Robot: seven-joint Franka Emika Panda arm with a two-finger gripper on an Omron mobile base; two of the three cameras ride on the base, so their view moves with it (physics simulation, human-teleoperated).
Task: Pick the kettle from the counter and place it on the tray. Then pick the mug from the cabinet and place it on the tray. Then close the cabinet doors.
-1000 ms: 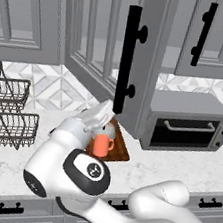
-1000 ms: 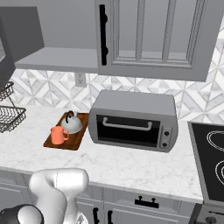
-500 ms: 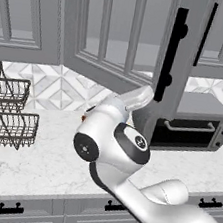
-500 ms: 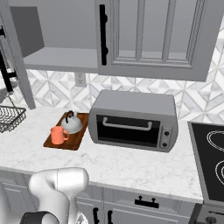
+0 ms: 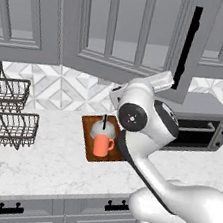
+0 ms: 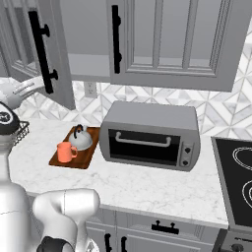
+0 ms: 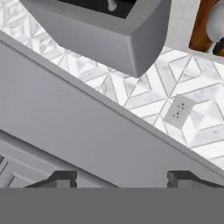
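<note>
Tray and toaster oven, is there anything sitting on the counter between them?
Nothing: in the right base view the tray lies just left of the toaster oven, with a narrow bare strip of counter between.

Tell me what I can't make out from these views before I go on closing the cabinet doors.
- Gripper: hand view crops it to two fingertips set wide apart at the bottom edge.
- Kettle: left base view, its lower front sits behind the mug.
- Tray: left base view, its right end is behind the arm.
- Open cabinet door: right base view, its top runs off the frame.
</note>
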